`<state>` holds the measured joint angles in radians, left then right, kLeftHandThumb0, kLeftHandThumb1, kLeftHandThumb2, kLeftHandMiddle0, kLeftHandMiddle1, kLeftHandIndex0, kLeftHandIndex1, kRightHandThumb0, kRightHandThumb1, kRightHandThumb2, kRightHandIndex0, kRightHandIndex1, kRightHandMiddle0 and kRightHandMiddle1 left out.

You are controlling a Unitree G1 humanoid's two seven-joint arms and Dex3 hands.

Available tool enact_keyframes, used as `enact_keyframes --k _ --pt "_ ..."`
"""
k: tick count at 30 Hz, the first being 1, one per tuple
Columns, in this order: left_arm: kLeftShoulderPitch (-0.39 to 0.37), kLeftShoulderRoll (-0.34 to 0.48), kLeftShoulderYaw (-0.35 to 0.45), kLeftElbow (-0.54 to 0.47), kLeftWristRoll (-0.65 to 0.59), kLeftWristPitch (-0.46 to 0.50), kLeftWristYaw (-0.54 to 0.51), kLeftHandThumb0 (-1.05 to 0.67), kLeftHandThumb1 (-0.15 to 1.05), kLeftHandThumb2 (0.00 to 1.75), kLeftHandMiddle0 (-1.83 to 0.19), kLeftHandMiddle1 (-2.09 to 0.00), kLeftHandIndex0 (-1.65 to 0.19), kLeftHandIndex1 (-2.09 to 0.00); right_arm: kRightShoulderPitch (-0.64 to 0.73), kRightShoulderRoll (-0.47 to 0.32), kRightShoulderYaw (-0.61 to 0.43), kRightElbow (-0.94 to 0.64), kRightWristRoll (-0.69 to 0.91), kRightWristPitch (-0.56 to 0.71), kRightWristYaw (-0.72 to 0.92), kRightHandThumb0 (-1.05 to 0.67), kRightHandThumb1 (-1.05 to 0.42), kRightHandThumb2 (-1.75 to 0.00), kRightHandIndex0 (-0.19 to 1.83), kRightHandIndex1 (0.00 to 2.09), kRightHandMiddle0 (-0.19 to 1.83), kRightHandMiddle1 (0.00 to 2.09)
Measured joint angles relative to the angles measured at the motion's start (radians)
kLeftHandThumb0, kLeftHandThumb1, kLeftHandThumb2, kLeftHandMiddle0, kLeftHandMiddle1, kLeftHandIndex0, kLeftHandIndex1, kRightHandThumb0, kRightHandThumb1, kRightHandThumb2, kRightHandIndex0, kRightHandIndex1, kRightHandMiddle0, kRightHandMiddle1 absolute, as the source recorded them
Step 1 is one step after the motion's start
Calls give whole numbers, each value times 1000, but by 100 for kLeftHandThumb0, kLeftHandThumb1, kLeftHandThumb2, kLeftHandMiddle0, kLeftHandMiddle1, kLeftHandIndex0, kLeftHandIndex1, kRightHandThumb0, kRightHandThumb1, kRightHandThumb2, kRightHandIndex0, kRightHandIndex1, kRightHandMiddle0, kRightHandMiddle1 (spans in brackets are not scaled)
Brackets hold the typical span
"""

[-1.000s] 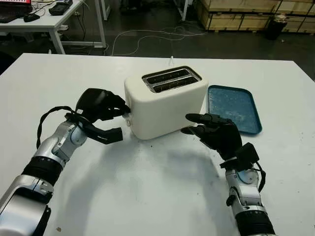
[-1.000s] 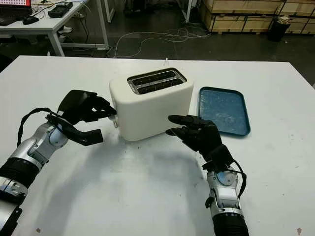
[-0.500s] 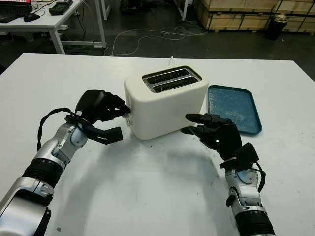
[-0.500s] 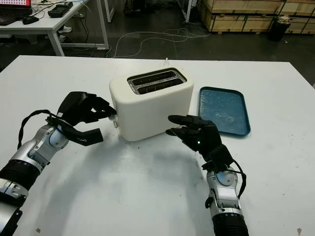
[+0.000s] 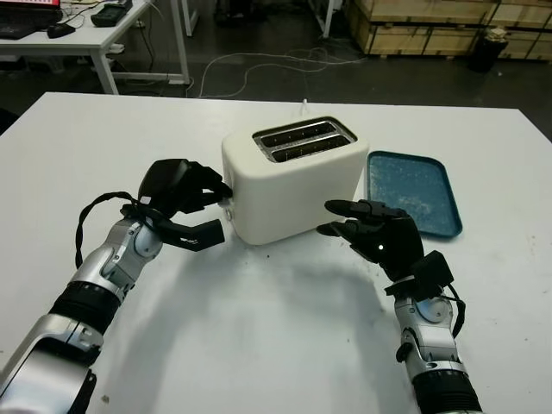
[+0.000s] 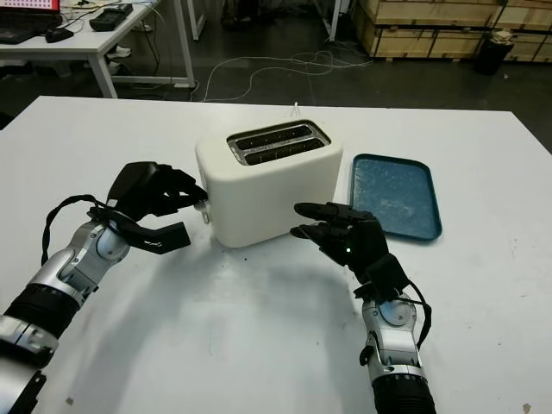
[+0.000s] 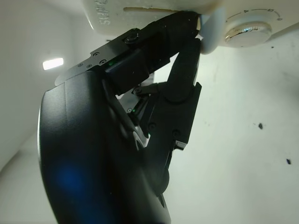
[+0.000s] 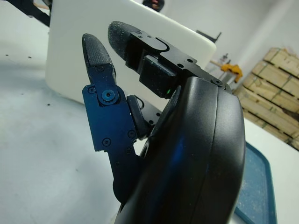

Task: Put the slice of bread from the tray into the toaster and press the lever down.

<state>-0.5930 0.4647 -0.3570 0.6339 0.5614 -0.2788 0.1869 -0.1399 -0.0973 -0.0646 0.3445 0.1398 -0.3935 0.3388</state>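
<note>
Toaster (image 5: pixel 293 177) stands mid-table (image 5: pixel 259 345), the blue tray (image 5: pixel 414 191) just beside it. I see my left hand (image 5: pixel 185 203) at the toaster's end, fingertips (image 7: pixel 187 23) pressing the lever (image 7: pixel 209 32). My right hand (image 5: pixel 371 233) hangs unclenched near the toaster's front, grasping nothing.

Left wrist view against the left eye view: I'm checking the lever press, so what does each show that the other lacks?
Left wrist view: the left hand's fingertip touching the toaster's lever, with a dial beside it. Left eye view: the toaster's slots, the blue tray with no bread on it, and the open right hand by the toaster. Both: left hand at the toaster.
</note>
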Motion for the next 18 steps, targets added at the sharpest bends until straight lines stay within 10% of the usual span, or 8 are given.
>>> enact_keyframes --k 18 --pt "-14 -19 0 46 -11 0 16 -16 91 2 -79 -106 -99 -1 0 0 -3 0 0 0 18 -43 -87 0 127 9 115 0"
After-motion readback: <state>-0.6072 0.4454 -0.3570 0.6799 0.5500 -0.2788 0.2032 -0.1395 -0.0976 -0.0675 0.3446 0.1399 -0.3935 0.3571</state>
